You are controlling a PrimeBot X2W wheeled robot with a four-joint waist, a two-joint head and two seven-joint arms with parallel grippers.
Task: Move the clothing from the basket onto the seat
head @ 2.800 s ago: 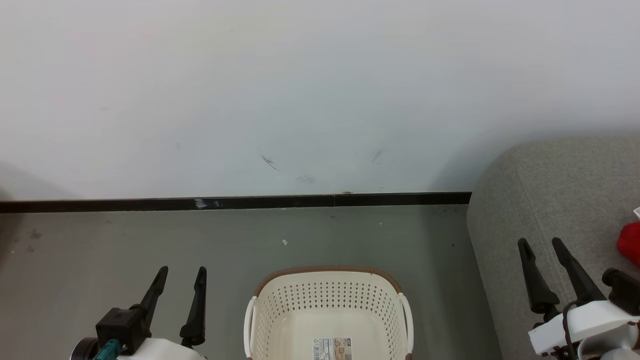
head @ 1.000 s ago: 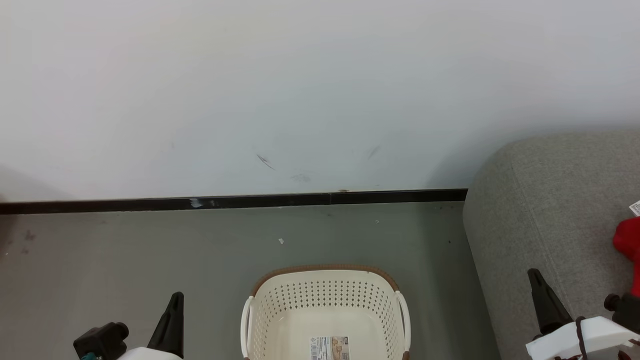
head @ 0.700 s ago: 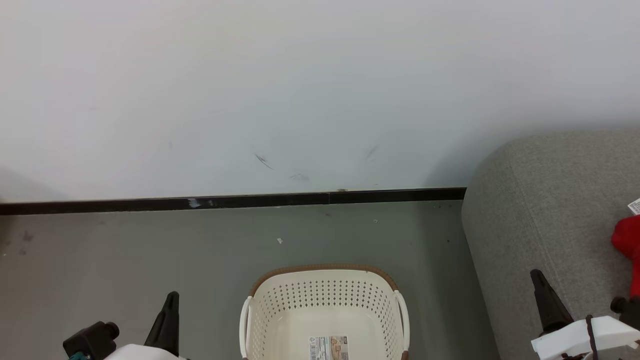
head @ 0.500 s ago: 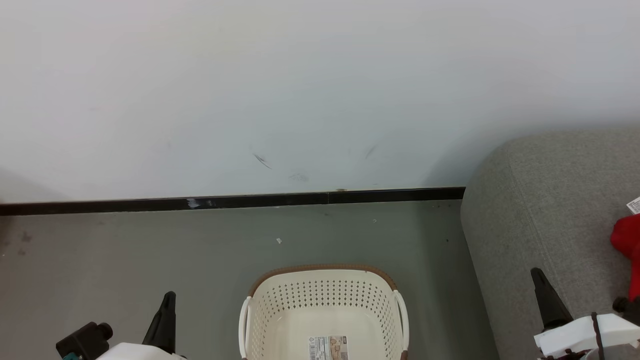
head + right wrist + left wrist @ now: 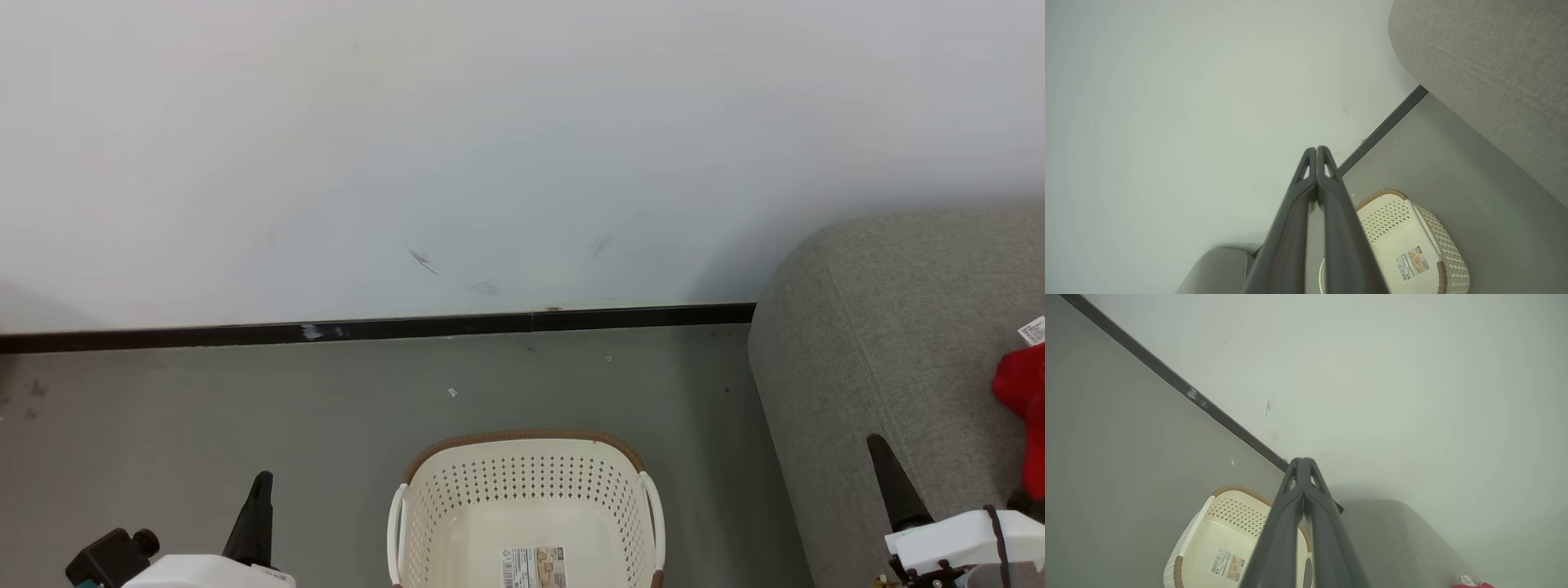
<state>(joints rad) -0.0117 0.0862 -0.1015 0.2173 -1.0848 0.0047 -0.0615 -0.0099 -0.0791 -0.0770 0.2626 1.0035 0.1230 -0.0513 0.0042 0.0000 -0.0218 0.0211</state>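
Our left jaws are clenched shut with nothing between them. In the left wrist view the two dark fingers press together at the tips. They hang low at the left of the head view, above the grey floor and well apart from everything else.

In the middle stands the basket, upright on the floor, short of the black skirting and the pale wall. Its perforated sides and bare bottom show, with the label plainly visible. We see no red fabric in any part of it that our views reach, though its near end is cut off by the frame in the head view.

To the right rises the seat, just beside the basket with a strip of floor between. Our right jaws hover over the seat's front corner, likewise clenched on nothing, fingers closed together at the tips. At the far right edge, the clothing lies on the seat cushion, a white care tag beside it.

We judge the transfer to be at or near its end, with the garment in view on the seat and the basket apparently cleared. The next move calls for a look at the basket's hidden near end. If anything lies there, we must release one pair of jaws before reaching down inside. If not, nothing remains to grasp.
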